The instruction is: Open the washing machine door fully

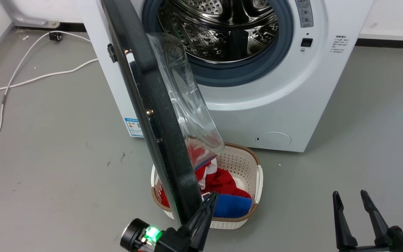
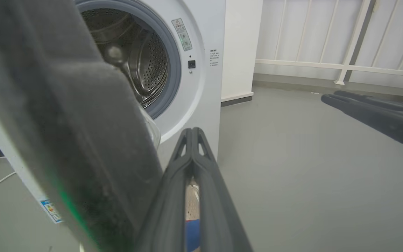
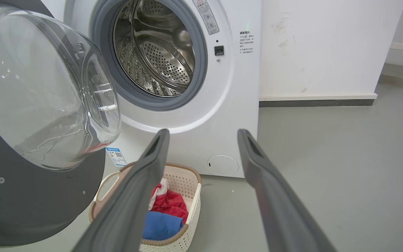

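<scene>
Head view, door (image 1: 149, 105) beside left end effector (image 1: 212, 197)

floor (image 1: 47, 147): grey, scuffed | wall (image 3: 327, 52): white, dark skirting (image 3: 317, 103) | white cable (image 1: 47, 75) on floor

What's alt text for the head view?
The washing machine door stands open, nearly edge-on to the camera, steel drum exposed. The left hand, shut, sits at the door's lower edge; the right hand is open at lower right. A basket of red and blue clothes sits below.
</scene>
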Tool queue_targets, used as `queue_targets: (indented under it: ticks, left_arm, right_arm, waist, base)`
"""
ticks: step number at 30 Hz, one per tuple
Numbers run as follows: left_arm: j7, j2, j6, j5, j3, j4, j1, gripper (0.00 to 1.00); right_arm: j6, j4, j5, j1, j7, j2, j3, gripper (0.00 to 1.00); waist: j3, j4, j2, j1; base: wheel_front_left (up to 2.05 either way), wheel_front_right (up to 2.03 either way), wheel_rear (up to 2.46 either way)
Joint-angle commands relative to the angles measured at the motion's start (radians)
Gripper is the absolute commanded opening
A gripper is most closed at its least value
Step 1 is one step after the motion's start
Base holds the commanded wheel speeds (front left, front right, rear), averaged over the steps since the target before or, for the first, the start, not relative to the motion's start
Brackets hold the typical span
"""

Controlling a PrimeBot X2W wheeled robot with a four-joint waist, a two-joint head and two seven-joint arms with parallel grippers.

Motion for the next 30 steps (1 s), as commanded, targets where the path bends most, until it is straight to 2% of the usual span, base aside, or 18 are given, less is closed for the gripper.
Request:
queue_targets:
  ticks: [1,20,26,30]
  left_arm:
    - [-0.003,0.001,0.004,-0.005,0.013,0.008,0.001,0.0]
    - [0.0,0.03,0.088,-0.03,0.233,-0.022,0.086,0.0]
    - [0.0,0.033,0.121,-0.046,0.336,-0.038,0.113,0.0]
    - [0.0,0.042,0.123,-0.055,0.4,-0.034,0.115,0.0]
  right_arm:
    - [0.0,0.005,0.003,-0.004,-0.002,0.003,0.004,1.0]
    - [0.0,0.015,0.012,0.022,-0.002,0.002,0.021,1.0]
    - [0.0,0.015,0.009,0.02,-0.002,0.002,0.021,1.0]
    - [0.0,0.012,0.006,0.016,-0.002,0.002,0.022,1.0]
  waist:
    - [-0.004,0.009,0.0,-0.0001]
    - [-0.02,0.086,0.0,-0.0001]
    - [-0.014,0.103,0.0,-0.0001]
    - [-0.004,0.108,0.0,-0.0001]
  base:
    - [0.0,0.0,0.0]
    - [0.0,0.0,0.0]
    - [0.0,0.0,0.0]
    - [0.0,0.0,0.0]
